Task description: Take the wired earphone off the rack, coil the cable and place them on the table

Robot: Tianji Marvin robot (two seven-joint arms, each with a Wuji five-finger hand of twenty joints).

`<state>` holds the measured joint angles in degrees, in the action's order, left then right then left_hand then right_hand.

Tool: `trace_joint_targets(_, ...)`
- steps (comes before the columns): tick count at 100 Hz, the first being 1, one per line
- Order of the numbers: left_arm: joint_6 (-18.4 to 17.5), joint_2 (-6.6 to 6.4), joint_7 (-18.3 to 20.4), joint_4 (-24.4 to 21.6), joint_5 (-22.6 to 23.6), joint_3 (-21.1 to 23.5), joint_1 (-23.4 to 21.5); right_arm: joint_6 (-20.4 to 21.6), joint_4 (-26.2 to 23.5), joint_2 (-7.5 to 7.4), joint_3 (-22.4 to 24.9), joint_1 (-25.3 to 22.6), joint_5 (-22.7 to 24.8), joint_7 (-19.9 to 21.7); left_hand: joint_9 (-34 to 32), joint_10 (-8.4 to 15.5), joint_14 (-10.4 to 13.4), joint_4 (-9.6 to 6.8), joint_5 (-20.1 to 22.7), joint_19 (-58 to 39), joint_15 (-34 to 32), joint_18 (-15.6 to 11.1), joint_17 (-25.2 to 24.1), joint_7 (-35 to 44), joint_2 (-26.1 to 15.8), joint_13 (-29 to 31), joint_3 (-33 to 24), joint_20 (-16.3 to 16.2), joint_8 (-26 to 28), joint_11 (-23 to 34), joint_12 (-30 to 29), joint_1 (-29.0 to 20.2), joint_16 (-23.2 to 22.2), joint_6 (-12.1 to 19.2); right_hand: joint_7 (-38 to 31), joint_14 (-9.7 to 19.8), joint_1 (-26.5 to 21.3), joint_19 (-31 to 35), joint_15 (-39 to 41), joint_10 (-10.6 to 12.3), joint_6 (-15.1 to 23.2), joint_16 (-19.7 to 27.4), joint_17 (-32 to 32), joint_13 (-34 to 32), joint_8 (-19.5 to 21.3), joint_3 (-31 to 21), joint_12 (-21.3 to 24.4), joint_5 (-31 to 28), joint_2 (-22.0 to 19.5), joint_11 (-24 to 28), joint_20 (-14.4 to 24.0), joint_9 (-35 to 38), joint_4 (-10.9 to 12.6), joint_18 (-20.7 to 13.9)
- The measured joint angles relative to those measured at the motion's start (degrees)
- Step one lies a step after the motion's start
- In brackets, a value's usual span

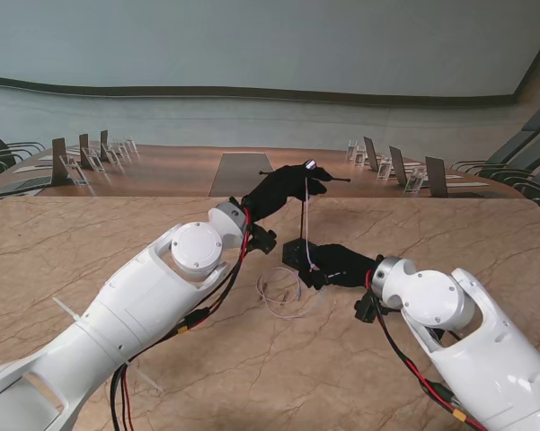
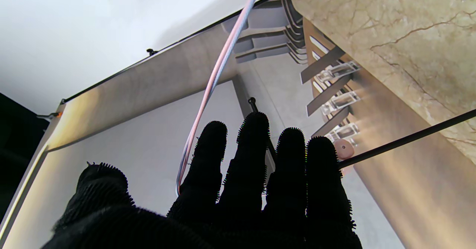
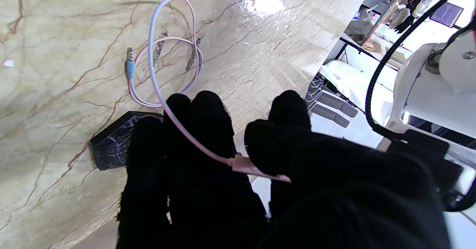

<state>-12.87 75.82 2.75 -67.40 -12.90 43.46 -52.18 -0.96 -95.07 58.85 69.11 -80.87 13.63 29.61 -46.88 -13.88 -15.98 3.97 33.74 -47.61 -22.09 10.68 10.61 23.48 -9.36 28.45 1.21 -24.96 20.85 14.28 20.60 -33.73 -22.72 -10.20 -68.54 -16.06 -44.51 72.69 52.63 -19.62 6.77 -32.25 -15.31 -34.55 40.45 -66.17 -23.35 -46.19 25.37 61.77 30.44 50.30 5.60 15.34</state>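
The black rack stands mid-table on a hexagonal base [image 1: 297,254], its thin post rising to a crossbar [image 1: 328,179]. The pink-and-blue earphone cable [image 1: 307,224] hangs along the post and ends in loose loops [image 1: 283,293] on the marble. My left hand [image 1: 283,190] is up at the crossbar with fingers [image 2: 250,156] straight and spread; the cable [image 2: 215,74] brushes the index finger, and a pink earbud [image 2: 343,148] sits by the bar [image 2: 409,139]. My right hand [image 1: 341,265] is beside the base [image 3: 108,146], thumb and fingers pinched on the cable [image 3: 240,164]. The jack plug [image 3: 129,61] lies on the table.
The marble table [image 1: 449,233] stretches to both sides. Beyond its far edge, rows of chairs and nameplate stands [image 1: 400,168] fill a conference room. My right arm's black hose [image 3: 375,77] and white forearm sit close behind the hand.
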Motion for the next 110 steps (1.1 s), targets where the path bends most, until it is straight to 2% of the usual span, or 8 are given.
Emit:
trace_joint_targets(25,-0.9,-0.01,-0.4,0.2,0.6,0.0,0.7,0.2,0.5,0.06,-0.1,0.7,-0.4,-0.1,0.1,0.0,0.0,0.00,-0.6,0.0,0.0,0.0,0.1,0.0,0.0,0.0,0.0,0.0,0.0,0.0,0.0,-1.3,0.0,0.0,0.0,0.0,0.0,0.2,0.4,0.0,0.0,0.0,0.0,0.0,-0.1,0.0,0.0,0.0,0.0,0.0,0.0,0.0,0.0,0.0)
trace_joint_targets(48,-1.1,0.10,-0.3,0.5,0.1,-0.1,1.2,0.6,0.9,0.16,0.0,1.2,-0.6,-0.2,1.3,0.1,0.0,0.00,-3.9,0.0,0.0,0.0,0.4,0.0,0.0,0.0,0.0,0.0,0.0,0.3,0.0,-2.5,0.0,0.1,0.0,-0.1,0.0,0.2,0.4,0.0,0.0,0.0,0.0,-0.1,-0.1,0.0,0.0,0.0,0.0,0.0,0.1,0.0,0.0,0.3)
trace_joint_targets(69,-1.5,0.71,-0.4,1.8,-1.2,-0.5,2.0,0.6,1.2,0.23,0.1,1.4,-0.9,-0.2,2.9,0.1,0.0,0.00,-6.5,0.0,0.0,0.0,0.8,0.0,0.0,0.0,0.0,0.0,0.0,0.5,0.0,-3.3,0.1,0.6,0.0,-0.2,0.0,0.6,0.5,-0.1,0.0,0.0,-0.1,-0.5,-0.1,0.0,0.0,0.0,0.0,0.1,0.1,0.2,0.0,0.6)
trace_joint_targets(110,-2.1,1.47,-1.0,2.2,-2.7,-0.7,2.4,0.5,1.2,0.32,0.3,1.5,-0.9,-0.5,4.4,0.1,0.0,0.00,-7.2,0.0,0.0,0.1,2.2,0.0,0.0,0.1,0.0,0.0,0.0,1.4,0.0,-4.5,0.9,1.5,-0.1,-0.3,0.0,0.7,0.5,-0.1,0.0,0.0,-0.2,-0.5,-0.2,-0.2,0.0,0.0,0.0,0.1,0.1,0.2,0.0,0.6)
